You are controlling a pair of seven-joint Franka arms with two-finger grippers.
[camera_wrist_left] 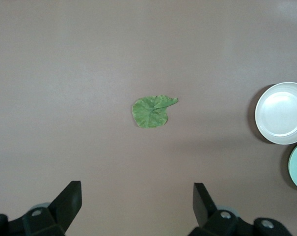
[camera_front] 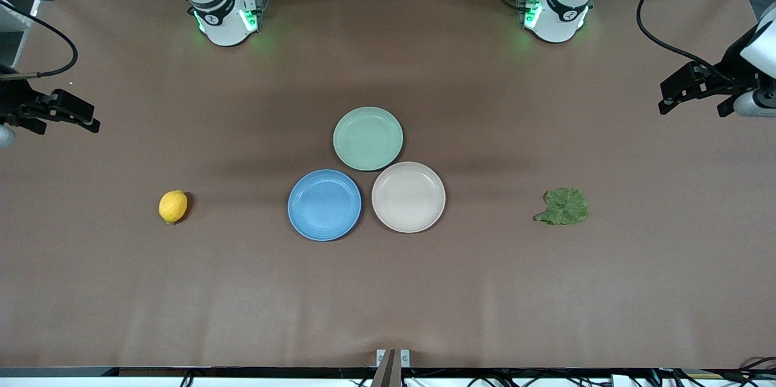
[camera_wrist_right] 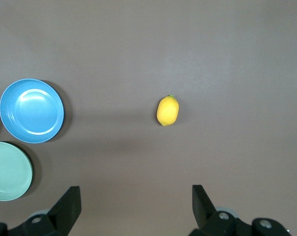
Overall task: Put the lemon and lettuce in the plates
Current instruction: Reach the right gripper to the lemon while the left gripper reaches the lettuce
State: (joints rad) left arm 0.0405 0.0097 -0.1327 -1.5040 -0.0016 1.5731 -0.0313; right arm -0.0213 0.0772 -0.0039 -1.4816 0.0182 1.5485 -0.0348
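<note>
On the tabletop (camera_front: 388,290), lemon (camera_front: 173,206) and lettuce (camera_front: 564,206) flank empty plates (camera_front: 324,205); left hand (camera_wrist_left: 137,206) and right hand (camera_wrist_right: 136,206) hang spread, high.

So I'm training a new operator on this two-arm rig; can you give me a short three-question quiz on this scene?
1. True or false: the lemon already lies in the blue plate.
2. Which plate is closest to the lettuce? A) blue plate B) beige plate C) green plate
3. Fill in: both the left gripper and the right gripper are ____.

Key: 1. False, it lies on the table toward the right arm's end. 2. B. 3. open, each waiting over its end of the table.
</note>
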